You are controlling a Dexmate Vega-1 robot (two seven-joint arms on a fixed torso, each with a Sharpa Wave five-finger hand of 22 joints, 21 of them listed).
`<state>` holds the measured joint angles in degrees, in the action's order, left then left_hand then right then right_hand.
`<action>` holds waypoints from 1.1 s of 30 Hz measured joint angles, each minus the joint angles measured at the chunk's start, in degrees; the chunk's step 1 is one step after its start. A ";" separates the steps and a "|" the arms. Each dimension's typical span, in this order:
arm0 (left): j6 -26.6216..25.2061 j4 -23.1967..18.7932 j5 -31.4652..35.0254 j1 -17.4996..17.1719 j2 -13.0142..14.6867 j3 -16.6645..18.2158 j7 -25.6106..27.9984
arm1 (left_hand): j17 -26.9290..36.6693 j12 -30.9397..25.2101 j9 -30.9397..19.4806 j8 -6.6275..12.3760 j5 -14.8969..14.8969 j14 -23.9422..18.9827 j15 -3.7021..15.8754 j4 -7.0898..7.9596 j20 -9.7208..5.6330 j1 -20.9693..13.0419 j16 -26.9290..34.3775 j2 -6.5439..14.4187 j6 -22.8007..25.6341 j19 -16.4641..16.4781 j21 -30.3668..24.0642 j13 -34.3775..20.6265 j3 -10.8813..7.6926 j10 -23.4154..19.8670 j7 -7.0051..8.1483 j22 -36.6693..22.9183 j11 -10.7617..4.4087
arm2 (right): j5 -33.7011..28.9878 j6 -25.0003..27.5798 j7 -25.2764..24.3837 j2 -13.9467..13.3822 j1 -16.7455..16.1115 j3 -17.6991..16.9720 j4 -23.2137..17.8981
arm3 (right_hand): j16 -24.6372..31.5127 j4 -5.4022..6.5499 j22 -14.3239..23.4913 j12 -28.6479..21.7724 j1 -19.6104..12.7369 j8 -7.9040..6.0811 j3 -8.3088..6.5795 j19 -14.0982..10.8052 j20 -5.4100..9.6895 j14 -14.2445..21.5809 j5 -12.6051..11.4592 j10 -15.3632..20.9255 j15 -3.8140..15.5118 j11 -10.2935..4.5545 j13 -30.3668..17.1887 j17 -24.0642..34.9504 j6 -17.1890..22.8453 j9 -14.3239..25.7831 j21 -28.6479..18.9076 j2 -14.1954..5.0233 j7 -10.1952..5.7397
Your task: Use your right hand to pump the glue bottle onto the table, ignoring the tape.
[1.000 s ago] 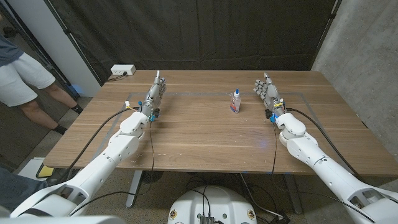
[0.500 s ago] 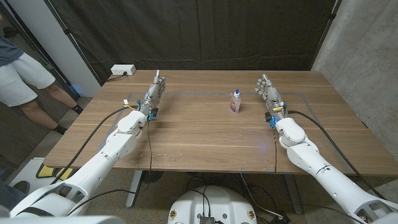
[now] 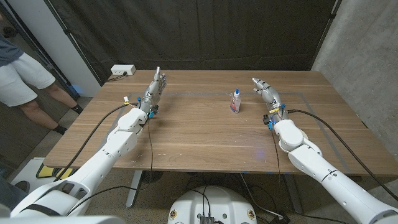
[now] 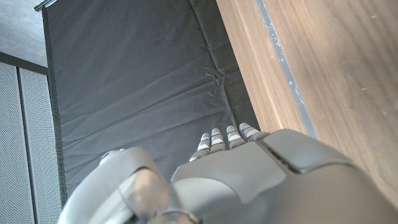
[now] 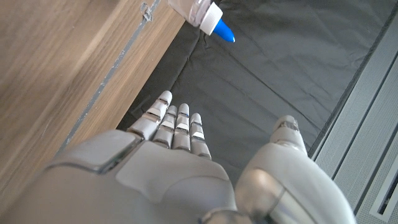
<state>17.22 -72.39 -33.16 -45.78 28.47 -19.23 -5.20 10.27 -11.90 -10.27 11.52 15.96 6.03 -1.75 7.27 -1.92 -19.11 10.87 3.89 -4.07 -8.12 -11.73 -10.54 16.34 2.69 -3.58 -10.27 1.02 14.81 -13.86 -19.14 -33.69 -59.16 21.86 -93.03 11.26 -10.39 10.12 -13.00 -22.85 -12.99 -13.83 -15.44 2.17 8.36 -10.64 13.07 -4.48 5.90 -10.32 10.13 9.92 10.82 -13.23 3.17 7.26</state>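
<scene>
Tilting inward since a second ago, the right robot hand (image 3: 265, 91) leans toward the glue bottle (image 3: 235, 101) near its fingertips. Fingers apart and empty, it looks set to reach for the bottle.

left hand (image 4: 249, 180) back, fingers (image 4: 216, 138) straight | wooden table (image 4: 336, 68); black curtain (image 4: 137, 81)

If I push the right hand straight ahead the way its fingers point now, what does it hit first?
Probably nothing on the table. The right hand points toward the far edge and slightly left; the glue bottle stands off to its left, apart. Beyond is the black curtain. Depth is unclear, so the fingertips may pass close.
</scene>
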 measured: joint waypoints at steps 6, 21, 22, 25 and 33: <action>0.09 -0.40 0.12 0.04 -0.05 0.10 -0.06 | 0.00 0.00 0.00 0.00 0.00 -0.30 -0.30 0.00 0.00 -0.05 0.00 0.05 0.00 0.00 0.00 0.00 0.00 0.00 0.00 0.00 0.00 | -2.52 2.25 -2.14 -0.70 -0.80 0.31 -1.90 | 0.01 -0.05 0.00 -0.45 -2.41 0.00 -0.65 -1.44 0.17 1.39 0.00 1.08 0.61 -0.30 0.25 0.00 0.74 0.00 0.00 0.16 -0.49; -0.01 -2.89 0.44 -0.62 0.60 0.18 -0.17 | 0.00 0.00 0.01 0.00 0.00 -0.53 -0.07 -0.16 -0.22 -0.50 0.00 0.53 0.51 0.23 0.00 0.01 -0.16 -0.61 -0.11 0.01 0.01 | -10.37 8.79 -7.02 -1.89 -1.86 2.75 -6.55 | 0.02 0.04 0.01 -0.45 -6.00 -0.40 -1.21 -3.28 0.19 3.50 0.00 2.97 1.44 -1.14 0.27 0.00 2.29 -0.01 -0.42 1.24 -1.43; -0.01 -2.93 0.44 -0.63 0.62 0.18 -0.17 | 0.00 0.00 0.01 0.00 0.00 -0.71 0.11 -0.16 -0.22 -0.50 0.00 0.53 0.51 0.23 0.00 0.00 -0.16 -0.61 -0.11 0.01 0.01 | -11.05 9.32 -7.31 -1.89 -1.86 2.75 -6.55 | 0.02 0.19 0.01 -0.45 -6.14 -0.66 -1.37 -3.40 0.27 3.87 0.00 3.21 1.65 -1.38 0.27 0.00 2.63 -0.01 -0.43 1.35 -1.51; -0.06 -3.34 0.50 -0.70 0.80 0.14 -0.24 | 0.00 0.00 0.01 0.00 0.00 -0.94 -0.10 -0.16 -0.22 -0.50 0.00 0.53 0.71 0.23 0.00 0.01 -0.16 -0.61 -0.31 0.01 0.01 | -12.28 10.51 -7.82 -1.98 -1.86 3.00 -6.87 | 0.02 0.19 0.01 -0.51 -7.06 -0.85 -1.37 -3.81 0.28 4.75 0.00 4.49 1.72 -1.66 0.27 0.00 3.31 -0.01 -0.42 1.54 -1.64; -0.11 -4.27 0.77 -0.94 1.18 0.05 -0.56 | -0.01 0.00 0.01 0.00 0.00 -1.13 -0.30 -0.16 -0.21 -0.72 0.00 1.50 1.02 0.24 0.00 0.01 -0.16 -1.07 -0.01 0.01 0.01 | -15.20 15.16 -8.60 -2.47 -1.70 4.28 -8.39 | 0.02 0.39 0.01 -0.99 -7.89 -0.85 -1.54 -4.40 0.09 5.61 0.00 6.54 1.35 -1.45 0.12 0.01 4.44 0.27 -0.42 1.77 -1.71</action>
<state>17.11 -76.66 -32.39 -46.72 29.65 -19.18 -5.76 10.26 -11.90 -10.26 11.52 15.96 4.90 -2.05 7.11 -2.13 -19.83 10.87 5.40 -3.06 -7.88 -11.73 -10.53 16.18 1.63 -3.59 -10.26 1.03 -0.39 1.30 -27.74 -36.16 -60.86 26.14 -101.42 11.28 -9.99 10.13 -13.99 -30.74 -13.84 -15.37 -19.84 2.26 13.97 -10.64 19.61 -3.14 4.46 -10.20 10.14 14.35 11.09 -13.65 4.94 5.55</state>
